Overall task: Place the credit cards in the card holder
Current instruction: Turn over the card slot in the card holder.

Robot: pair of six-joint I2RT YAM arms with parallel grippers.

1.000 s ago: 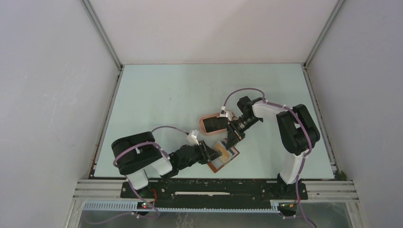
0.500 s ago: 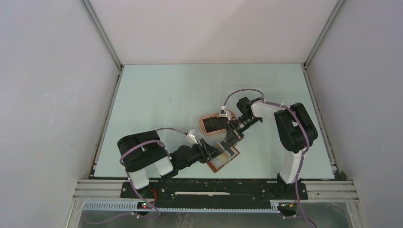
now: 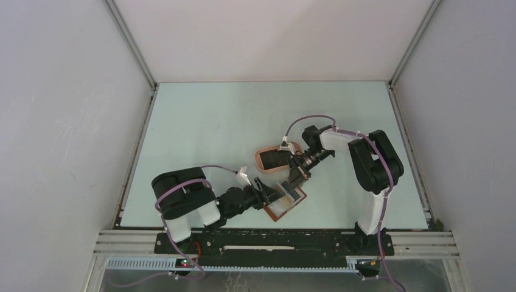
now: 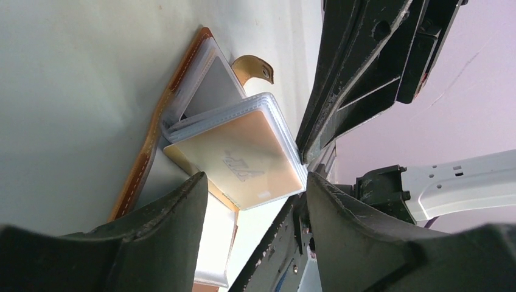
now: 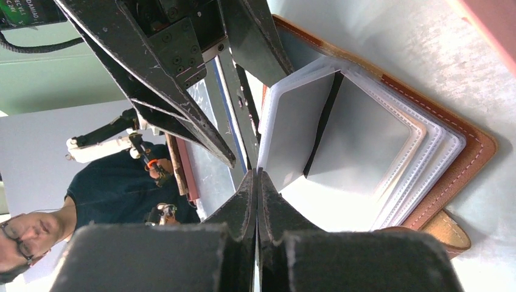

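1. The wallet (image 3: 278, 212) lies open on the table (image 3: 201, 121), in the lower middle of the top view, between the two grippers.
2. In the left wrist view its brown leather edge runs from the upper middle down to the lower left. The snap tab (image 4: 255, 66) sticks out at the top, and the clear pockets (image 5: 365, 140) fan up from the leather.
3. A tan card (image 4: 243, 161) sits in the raised pocket at the centre of the left wrist view, with its face turned to the camera.
4. The left gripper (image 4: 255, 181) is wide open. Its two fingers rise from the bottom of the frame, one at each side of this pocket, and they grip nothing.
5. The right gripper (image 5: 256, 182) has its jaws pressed fully together. The tips are at the lower edge of a clear pocket, in the centre of the right wrist view. I cannot tell if a thin sheet is pinched between them.
6. The pink tray (image 3: 260, 159) is just above the wallet in the top view, with something dark (image 3: 275, 159) inside — too small to tell what it is.
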